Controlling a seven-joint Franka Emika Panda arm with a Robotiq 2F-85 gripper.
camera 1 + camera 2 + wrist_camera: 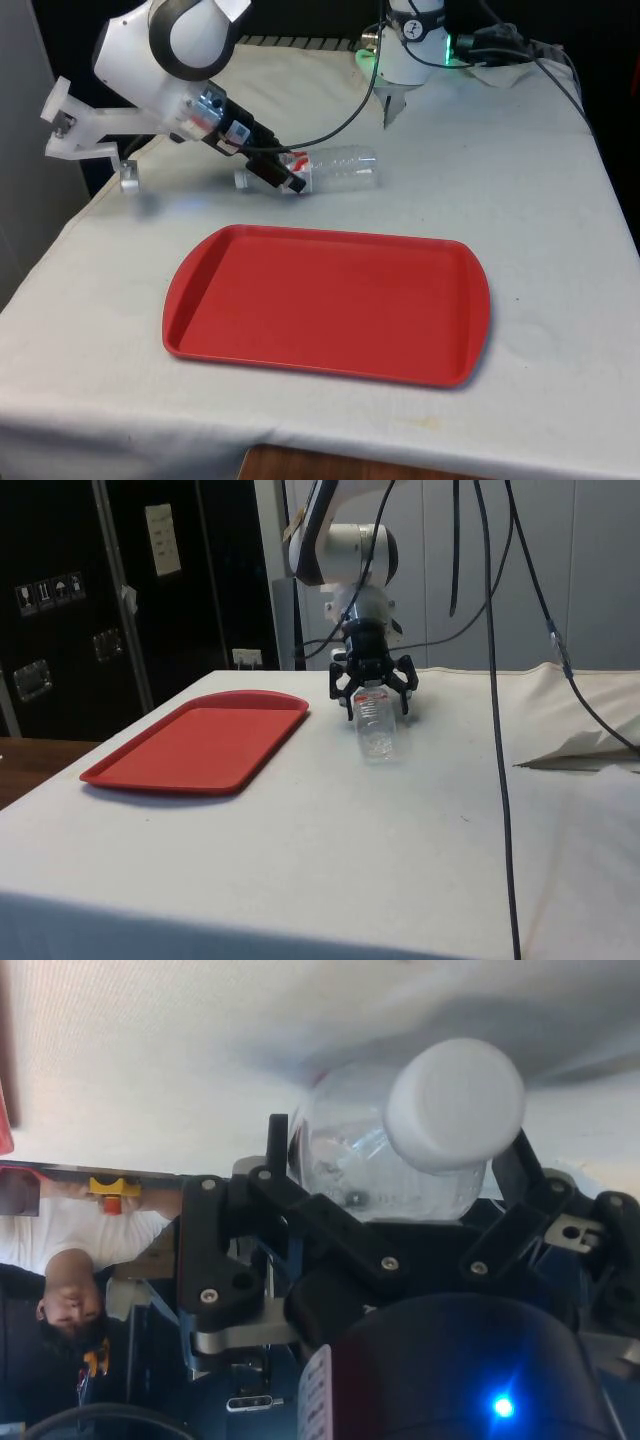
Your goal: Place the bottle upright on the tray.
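Note:
A clear plastic bottle [340,168] with a red-and-white label lies on its side on the white cloth, just beyond the far edge of the red tray [330,300]. My gripper [285,178] is at the bottle's cap end, down near the cloth. In the side view the gripper [373,695] straddles the bottle [376,730], with both fingers spread a little wider than its body. In the wrist view the white cap [455,1105] points at the camera and the bottle [340,1160] sits between the open fingers [275,1145]. The tray [200,745] holds nothing.
The robot's base [410,50] stands at the far end, and black cables [495,680] hang over the table. The cloth [585,750] is rumpled beside them. A person [60,1290] shows in the wrist view, beyond the table.

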